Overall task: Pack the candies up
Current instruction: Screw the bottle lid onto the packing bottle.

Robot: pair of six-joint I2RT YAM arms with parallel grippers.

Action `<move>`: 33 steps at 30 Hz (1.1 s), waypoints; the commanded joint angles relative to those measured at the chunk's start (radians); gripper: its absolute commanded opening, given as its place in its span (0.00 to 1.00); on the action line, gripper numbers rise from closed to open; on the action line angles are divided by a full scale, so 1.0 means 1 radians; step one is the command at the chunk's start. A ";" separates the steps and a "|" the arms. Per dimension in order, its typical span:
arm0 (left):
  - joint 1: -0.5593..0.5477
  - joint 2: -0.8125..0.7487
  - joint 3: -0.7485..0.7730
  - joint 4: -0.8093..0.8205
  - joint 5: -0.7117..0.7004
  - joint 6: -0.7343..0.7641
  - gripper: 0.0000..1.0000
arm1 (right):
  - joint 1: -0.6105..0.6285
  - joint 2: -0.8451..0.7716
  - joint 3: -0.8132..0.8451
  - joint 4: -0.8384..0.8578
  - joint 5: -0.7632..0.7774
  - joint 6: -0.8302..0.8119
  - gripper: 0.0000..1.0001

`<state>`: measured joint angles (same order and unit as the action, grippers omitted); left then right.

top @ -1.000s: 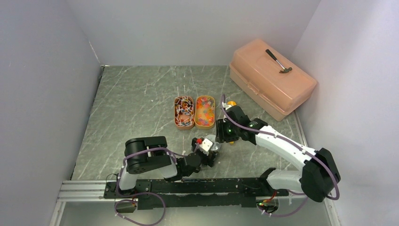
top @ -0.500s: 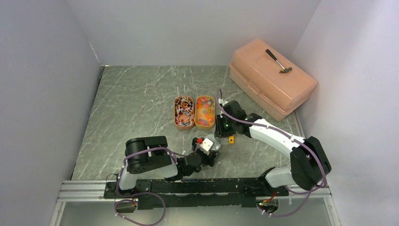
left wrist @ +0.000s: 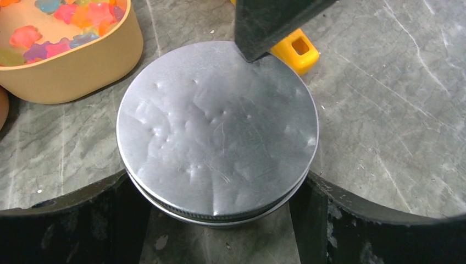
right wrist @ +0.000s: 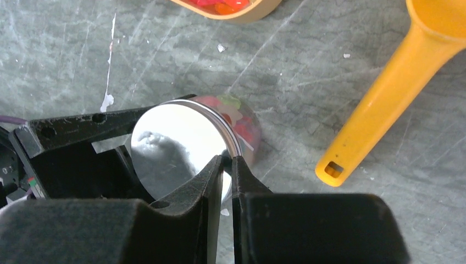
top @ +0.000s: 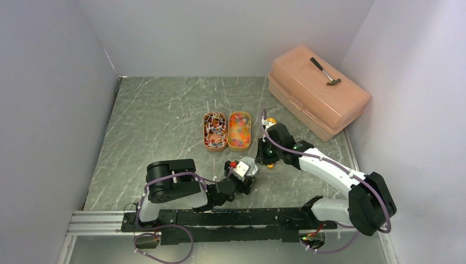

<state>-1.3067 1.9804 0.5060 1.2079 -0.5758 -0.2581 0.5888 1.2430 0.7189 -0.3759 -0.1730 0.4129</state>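
Observation:
My left gripper [top: 247,171] is shut on a small clear jar [right wrist: 240,119] with a silver lid [left wrist: 217,129]; its fingers [left wrist: 118,217] clamp both sides of the jar, low on the table. Colourful candies show through the jar's wall. My right gripper [right wrist: 227,160] is shut and empty, its tips at the lid's rim; in the top view it [top: 262,158] hangs just right of the jar. Two tan tubs hold more candies: lollipops and gummies [top: 239,130]. The gummy tub [left wrist: 60,49] lies behind the jar.
An orange plastic scoop [right wrist: 395,93] lies on the table right of the jar, its handle end beside the lid [left wrist: 297,48]. A salmon toolbox [top: 317,91] with a hammer [top: 325,72] on top stands at the back right. Grey walls enclose the table.
My right wrist shifted a little toward the tubs and came back beside the jar. The left arm and the jar have not moved.

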 commanded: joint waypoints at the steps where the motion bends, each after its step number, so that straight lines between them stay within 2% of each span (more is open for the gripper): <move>1: -0.004 0.070 -0.029 -0.260 0.020 -0.085 0.72 | 0.046 -0.058 -0.054 -0.062 -0.089 0.049 0.13; 12: -0.002 0.078 -0.032 -0.260 0.013 -0.099 0.71 | 0.134 -0.204 -0.127 -0.101 -0.145 0.161 0.06; 16: -0.003 0.076 -0.035 -0.254 0.013 -0.095 0.71 | 0.136 -0.238 -0.060 -0.188 -0.059 0.134 0.06; 21: -0.003 0.076 -0.040 -0.251 0.014 -0.095 0.71 | 0.133 -0.228 0.079 -0.266 0.098 0.080 0.14; 25: -0.003 0.081 -0.038 -0.254 0.015 -0.094 0.71 | 0.130 -0.180 0.151 -0.246 0.112 0.050 0.15; 33: -0.003 0.076 -0.036 -0.265 0.012 -0.094 0.71 | 0.130 -0.057 0.178 -0.139 0.015 0.043 0.00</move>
<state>-1.3125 1.9831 0.5083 1.2076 -0.6006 -0.2756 0.7208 1.1442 0.8783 -0.5808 -0.1123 0.4713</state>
